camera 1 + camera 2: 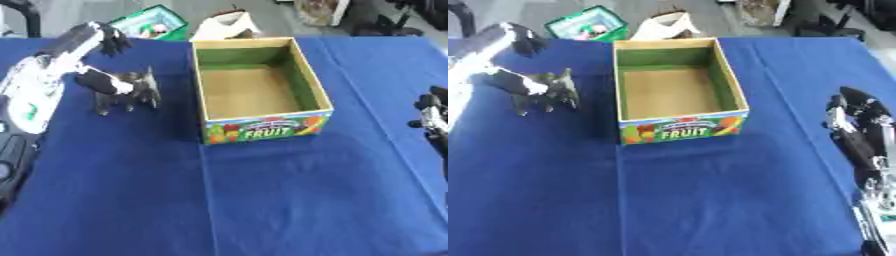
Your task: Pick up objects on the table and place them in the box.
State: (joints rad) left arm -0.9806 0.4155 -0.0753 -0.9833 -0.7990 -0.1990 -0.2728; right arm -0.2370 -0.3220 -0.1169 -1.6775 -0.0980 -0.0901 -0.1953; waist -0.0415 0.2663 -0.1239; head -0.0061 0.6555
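One left robot hand (122, 87) hovers open above a dark object beside the open box (260, 87).

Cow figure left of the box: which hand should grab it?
Left. The left hand hangs just above and behind the cow figure, on the same side of the box. The right hand sits at the table's right edge, with the box between it and the cow.

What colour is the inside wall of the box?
Green walls on the box, with a plain cardboard-brown floor; clearest in the left eye view.
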